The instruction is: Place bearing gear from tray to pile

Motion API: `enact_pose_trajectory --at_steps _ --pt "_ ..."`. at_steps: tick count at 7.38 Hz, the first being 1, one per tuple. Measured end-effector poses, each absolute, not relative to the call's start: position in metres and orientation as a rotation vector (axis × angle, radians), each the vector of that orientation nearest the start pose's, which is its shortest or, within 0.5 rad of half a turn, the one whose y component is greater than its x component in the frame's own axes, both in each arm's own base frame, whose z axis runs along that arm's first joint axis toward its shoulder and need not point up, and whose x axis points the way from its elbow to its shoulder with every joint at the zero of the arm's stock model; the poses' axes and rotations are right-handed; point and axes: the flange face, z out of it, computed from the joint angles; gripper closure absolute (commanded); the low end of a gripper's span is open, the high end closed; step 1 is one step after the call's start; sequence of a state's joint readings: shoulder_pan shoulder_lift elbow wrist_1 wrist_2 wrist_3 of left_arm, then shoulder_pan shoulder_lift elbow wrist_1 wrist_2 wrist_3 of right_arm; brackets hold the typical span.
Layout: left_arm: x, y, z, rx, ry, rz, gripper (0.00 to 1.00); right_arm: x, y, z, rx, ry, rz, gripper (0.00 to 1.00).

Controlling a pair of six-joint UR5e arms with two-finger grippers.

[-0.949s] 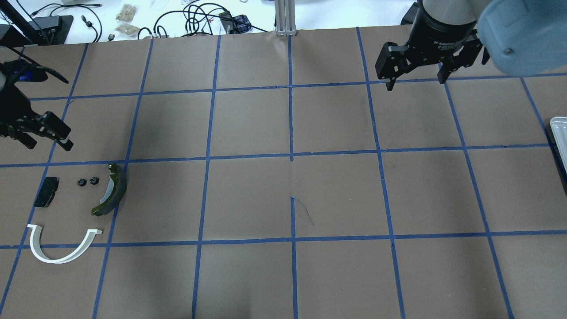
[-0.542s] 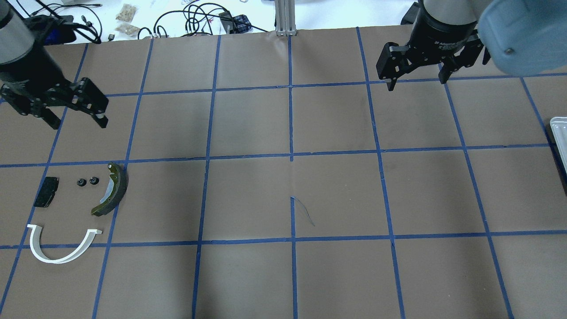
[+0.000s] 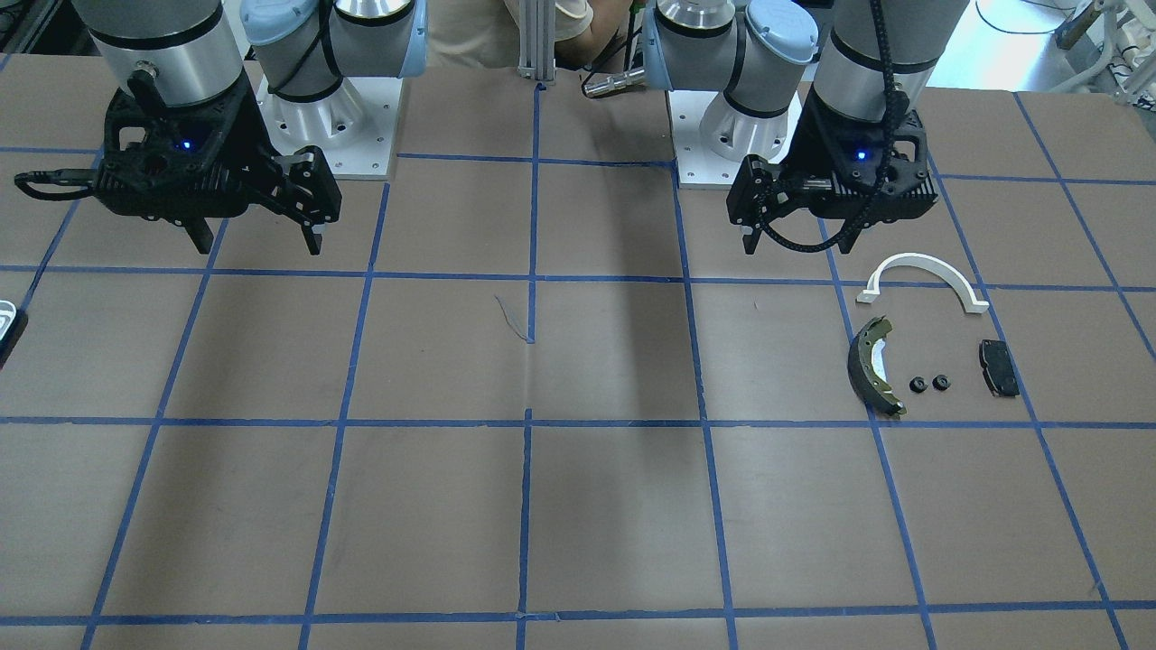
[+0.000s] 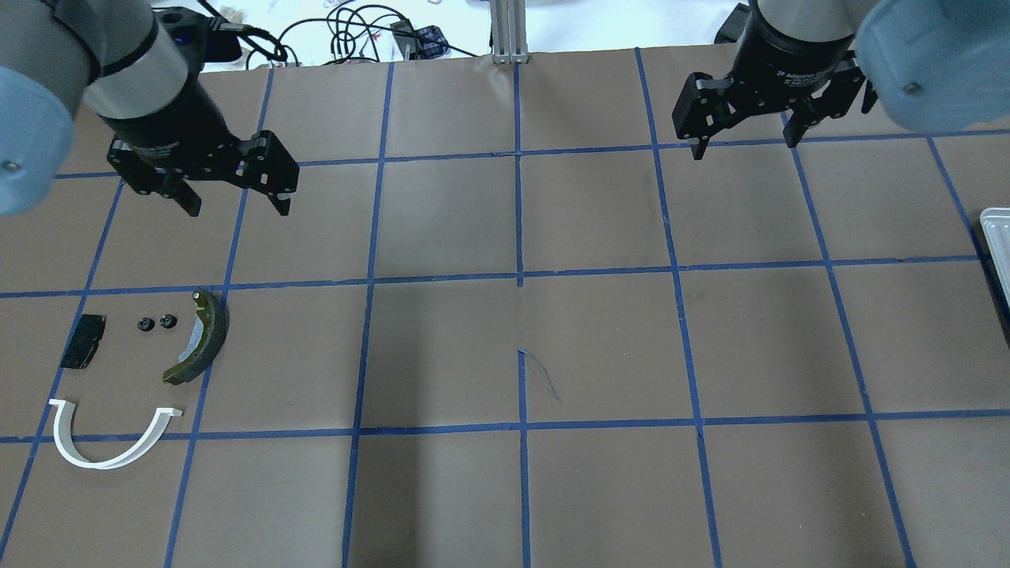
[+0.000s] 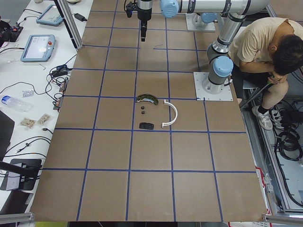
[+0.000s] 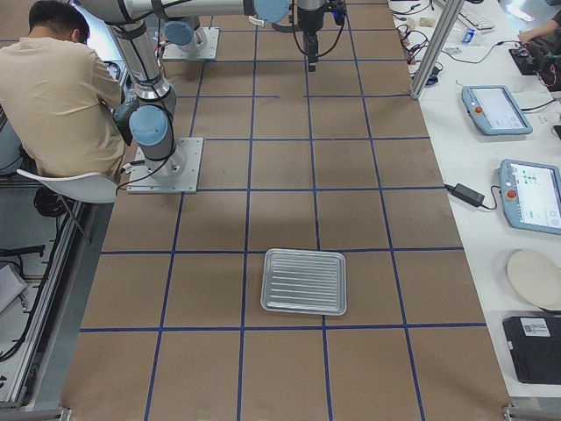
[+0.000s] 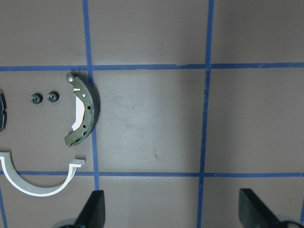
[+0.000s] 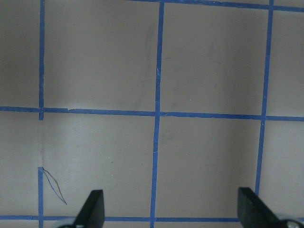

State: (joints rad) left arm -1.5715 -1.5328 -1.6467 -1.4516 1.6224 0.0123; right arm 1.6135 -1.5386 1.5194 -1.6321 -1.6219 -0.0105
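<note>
Seen from overhead, the left end effector (image 4: 238, 207) hung above the surface (image 4: 600, 347) with its fingers spread and nothing between them, at 1 o'clock from the pile. The right end effector (image 4: 743, 148) was likewise spread wide and held nothing, far off toward 3 o'clock. One bearing gear (image 4: 144, 324) and a second bearing gear (image 4: 166, 321) lay side by side in the pile, with the brake shoe (image 4: 211, 339) at their 3 o'clock, the black pad (image 4: 83, 341) at 9 o'clock and the white arch (image 3: 917, 261) at 6 o'clock. The tray (image 6: 304, 281) sat well apart from them.
</note>
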Motion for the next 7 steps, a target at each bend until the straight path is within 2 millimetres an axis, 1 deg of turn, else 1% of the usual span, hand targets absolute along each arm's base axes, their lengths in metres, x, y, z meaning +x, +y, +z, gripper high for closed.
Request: enact_pose_trajectory --at_steps 3,7 --pt "-0.1356 -0.4852 0.4837 -0.046 3.138 -0.028 0.00 0.1528 -0.5077 0.5066 -0.075 3.154 -0.136 0.00" --pt "-0.1350 -0.4810 0.4877 -0.063 3.154 -0.012 0.00 0.1516 -0.5085 0.5068 -0.085 3.150 -0.137 0.00"
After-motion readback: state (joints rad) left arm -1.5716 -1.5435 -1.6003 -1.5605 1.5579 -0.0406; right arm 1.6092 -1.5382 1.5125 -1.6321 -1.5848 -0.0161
